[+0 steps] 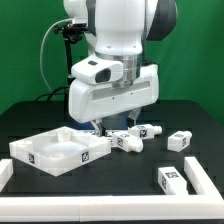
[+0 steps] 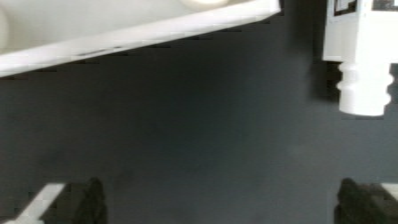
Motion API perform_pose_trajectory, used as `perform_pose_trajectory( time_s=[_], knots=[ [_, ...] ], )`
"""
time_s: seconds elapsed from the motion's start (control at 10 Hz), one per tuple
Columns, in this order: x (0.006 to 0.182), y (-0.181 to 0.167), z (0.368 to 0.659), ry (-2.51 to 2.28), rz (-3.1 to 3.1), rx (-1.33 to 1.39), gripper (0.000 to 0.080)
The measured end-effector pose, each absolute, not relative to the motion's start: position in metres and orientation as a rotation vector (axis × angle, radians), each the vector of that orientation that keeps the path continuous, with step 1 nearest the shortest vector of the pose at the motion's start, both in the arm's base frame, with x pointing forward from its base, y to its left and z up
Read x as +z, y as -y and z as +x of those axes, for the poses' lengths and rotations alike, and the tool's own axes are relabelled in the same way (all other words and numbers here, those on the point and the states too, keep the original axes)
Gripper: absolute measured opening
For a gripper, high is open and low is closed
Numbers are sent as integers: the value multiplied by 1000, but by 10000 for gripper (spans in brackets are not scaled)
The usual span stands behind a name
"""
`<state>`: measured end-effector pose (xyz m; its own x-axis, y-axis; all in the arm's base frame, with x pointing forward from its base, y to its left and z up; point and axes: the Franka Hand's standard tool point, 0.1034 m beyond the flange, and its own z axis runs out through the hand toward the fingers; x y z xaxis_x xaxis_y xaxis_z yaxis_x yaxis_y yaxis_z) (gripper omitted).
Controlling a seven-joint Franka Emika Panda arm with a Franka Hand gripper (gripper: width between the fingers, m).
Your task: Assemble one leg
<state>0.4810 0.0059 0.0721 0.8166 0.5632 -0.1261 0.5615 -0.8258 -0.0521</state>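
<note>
My gripper hangs low over the black table, just behind the large white square panel. In the wrist view the gripper is open wide, with only bare table between the dark fingertips. One leg, a stubby white peg-block with a tag, lies beyond the fingers and off to one side, untouched. In the exterior view two legs lie close to the gripper. Another leg lies further to the exterior view's right. The panel's edge shows in the wrist view.
A further leg lies near the front at the exterior view's right, beside a white bar. Another white bar stands at the front left. A green curtain and a dark stand are behind the arm.
</note>
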Motion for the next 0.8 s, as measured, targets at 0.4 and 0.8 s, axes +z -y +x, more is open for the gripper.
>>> perform_pose_trajectory(
  time_s=[0.4, 0.8],
  knots=[
    [71, -40, 576, 837, -2963, 166, 649],
    [78, -45, 592, 813, -2960, 114, 649]
  ],
)
